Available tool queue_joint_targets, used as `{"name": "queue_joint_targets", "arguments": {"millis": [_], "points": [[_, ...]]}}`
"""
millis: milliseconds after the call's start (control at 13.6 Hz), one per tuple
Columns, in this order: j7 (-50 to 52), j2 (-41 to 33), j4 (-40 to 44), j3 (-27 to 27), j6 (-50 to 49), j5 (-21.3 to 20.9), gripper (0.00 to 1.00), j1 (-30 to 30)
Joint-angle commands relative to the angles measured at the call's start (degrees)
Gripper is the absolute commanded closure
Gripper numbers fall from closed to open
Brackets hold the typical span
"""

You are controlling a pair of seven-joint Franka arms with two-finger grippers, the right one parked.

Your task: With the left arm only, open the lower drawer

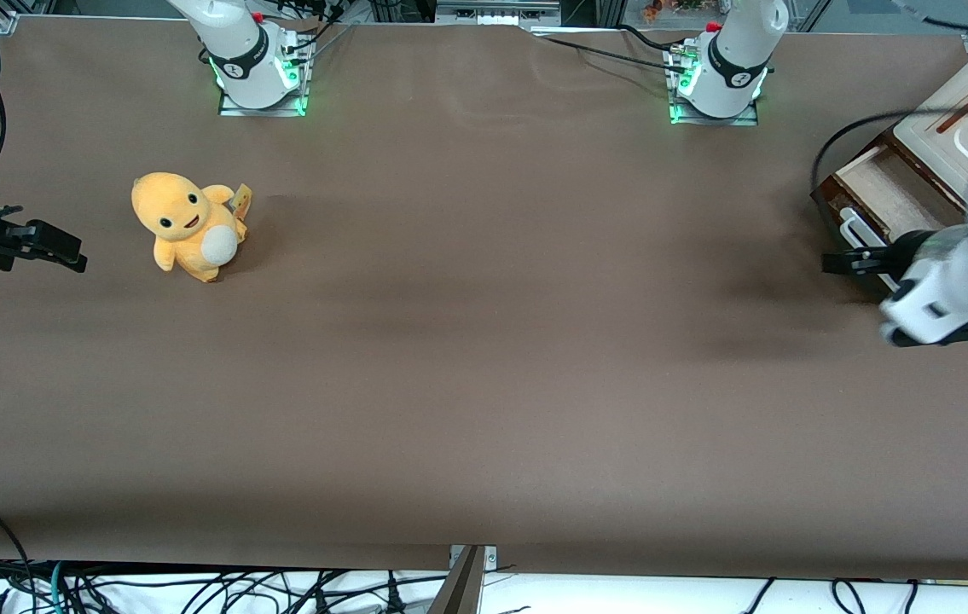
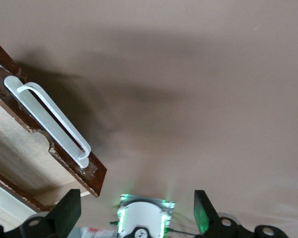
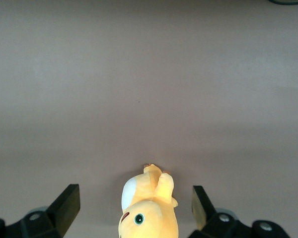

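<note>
Bare table [image 1: 484,384] fronts lower drawer [image 2: 44,148]; gripper [image 2: 134,215] fingers [image 2: 67,213] apart.

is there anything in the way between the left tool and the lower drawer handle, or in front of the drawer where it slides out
Nothing visible. The left tool is open and hangs just in front of the lower drawer, near its white bar handle, with only bare table between them. The drawer already stands partly pulled out. The orange plush toy sits toward the parked arm's end.
</note>
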State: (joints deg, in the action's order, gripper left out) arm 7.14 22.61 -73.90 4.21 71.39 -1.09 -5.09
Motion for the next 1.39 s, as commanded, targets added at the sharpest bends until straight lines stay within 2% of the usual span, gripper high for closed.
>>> {"name": "queue_joint_targets", "arguments": {"millis": [0,220,440,660,733,1099,1319], "points": [[-1.6,-5.45,0.16,0.8,1.2,2.66,0.0,0.26],[-1.69,-8.81,-0.98,4.39,5.06,2.67,0.0,0.09],[-6.25,-11.86,-4.56,3.62,8.04,3.2,0.0,0.25],[-6.87,-24.16,-25.27,1.52,23.48,3.02,0.0,2.7],[-6.79,-25.15,-27.77,-0.85,25.44,2.85,0.0,5.94],[-6.0,-26.82,-28.67,-1.75,27.75,2.76,0.0,7.29],[-6.09,-27.18,-28.67,-4.74,28.1,3.46,0.0,7.82]]}}
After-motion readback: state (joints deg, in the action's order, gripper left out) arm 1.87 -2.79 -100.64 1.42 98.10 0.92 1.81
